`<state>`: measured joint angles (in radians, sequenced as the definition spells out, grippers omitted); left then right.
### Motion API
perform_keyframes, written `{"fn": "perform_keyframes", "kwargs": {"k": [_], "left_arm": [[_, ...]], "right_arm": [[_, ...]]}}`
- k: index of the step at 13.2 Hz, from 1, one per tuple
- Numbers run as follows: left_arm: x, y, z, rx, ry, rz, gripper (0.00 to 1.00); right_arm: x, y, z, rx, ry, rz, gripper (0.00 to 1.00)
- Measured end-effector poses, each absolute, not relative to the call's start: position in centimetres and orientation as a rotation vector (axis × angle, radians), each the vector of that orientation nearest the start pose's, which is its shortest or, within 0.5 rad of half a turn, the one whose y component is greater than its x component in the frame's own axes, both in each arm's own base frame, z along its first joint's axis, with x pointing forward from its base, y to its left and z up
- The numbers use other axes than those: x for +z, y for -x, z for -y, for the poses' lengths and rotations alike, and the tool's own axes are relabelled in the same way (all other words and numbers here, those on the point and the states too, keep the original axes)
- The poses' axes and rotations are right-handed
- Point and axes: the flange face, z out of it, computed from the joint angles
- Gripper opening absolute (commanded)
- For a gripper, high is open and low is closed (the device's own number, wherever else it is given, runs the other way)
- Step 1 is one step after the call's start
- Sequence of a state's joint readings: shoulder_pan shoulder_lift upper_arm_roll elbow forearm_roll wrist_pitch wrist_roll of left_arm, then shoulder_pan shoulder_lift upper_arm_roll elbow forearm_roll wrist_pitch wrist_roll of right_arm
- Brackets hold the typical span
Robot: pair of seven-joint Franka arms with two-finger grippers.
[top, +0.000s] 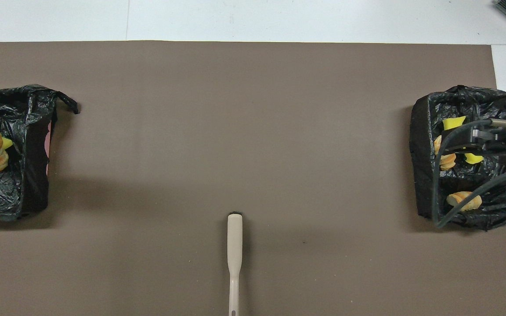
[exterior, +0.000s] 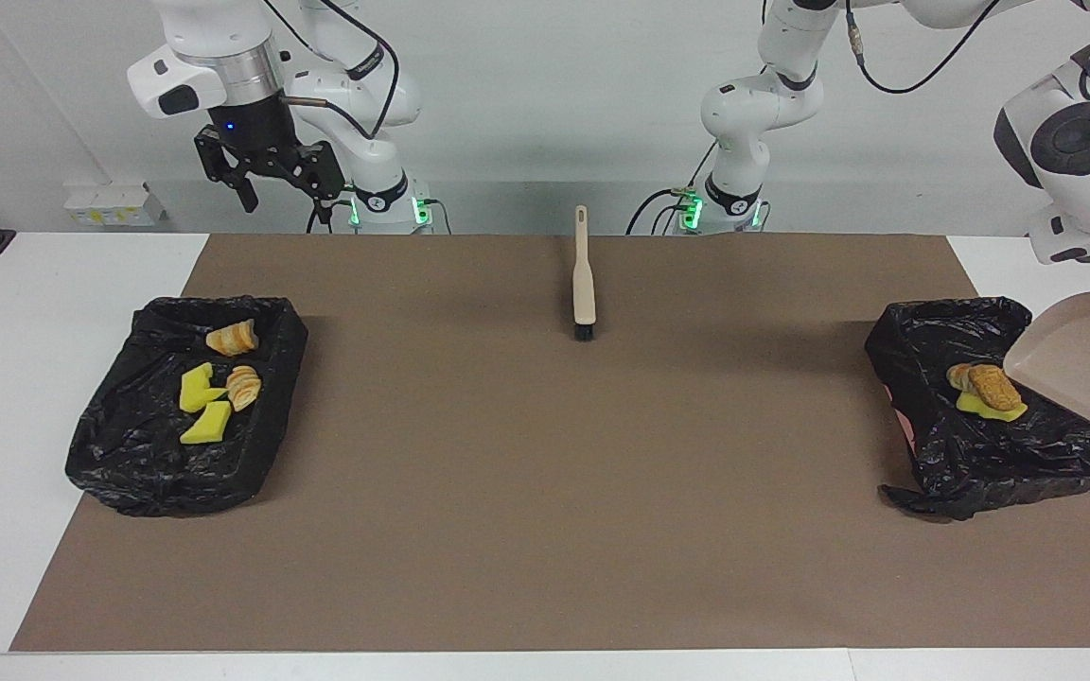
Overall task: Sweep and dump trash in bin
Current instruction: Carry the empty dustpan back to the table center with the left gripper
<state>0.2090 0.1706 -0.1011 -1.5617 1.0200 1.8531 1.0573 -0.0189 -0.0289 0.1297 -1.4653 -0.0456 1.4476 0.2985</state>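
Scanning the worktop (exterior: 545, 662) from my station, I find the brown mat (exterior: 545, 492) bare of scraps, so I judge the sweeping finished and the dumping all but done. At the right arm's end sits a bin lined with black plastic (exterior: 129, 463) holding four pieces of trash (exterior: 219, 378): yellow sponge chunks and golden-brown bread-like bits. At the left arm's end a second black-lined bin (exterior: 980, 463) holds three more pieces (exterior: 985, 390), a yellow chunk with two brown or beige lumps lying on it, all inside the liner. That makes seven in the bins and none that I can see loose elsewhere. The dustpan (exterior: 1084, 374) hangs tipped steeply over the second bin with its inner face toward the facing camera, and I see nothing left on it. The left gripper itself is out of frame; I take its jaws to be pressed together on the dustpan's handle, which I cannot see. The right gripper (exterior: 282, 189) waits raised near its own base, jaws spread and holding nothing. The brush (exterior: 584, 284) lies on the mat between the two bases, bristles pointing away from the robots. What remains, in my judgement, is only setting the dustpan down.
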Motion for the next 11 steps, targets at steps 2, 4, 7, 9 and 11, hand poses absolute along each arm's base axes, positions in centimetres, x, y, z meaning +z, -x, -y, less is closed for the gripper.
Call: {"fn": "perform_keyframes", "kwargs": {"k": [2,4,7,9,11], "left_arm": [[59.3,-63.5,-12.3,0.482,1.843,-1.254,0.00],[58.5,-63.6,-11.4,0.325,2.060,-1.174,0.00],[57.2,-63.6,-9.4,0.067,2.452,-0.886,0.00],[56.4,-63.9,-5.6,-0.059,2.671,-0.689,0.00],[55.4,-63.6,-0.7,-0.105,2.823,-0.561,0.00]], "right_arm": [[67.8,-52.9,-5.5,-0.033,3.172,-0.308,1.00],[67.8,-52.9,-5.5,-0.033,3.171,-0.306,1.00],[67.7,-52.6,-5.8,0.004,3.175,-0.299,1.00],[67.6,-52.6,-5.9,0.011,3.164,-0.296,1.00],[67.6,-52.6,-5.8,0.013,3.161,-0.300,1.00]]}}
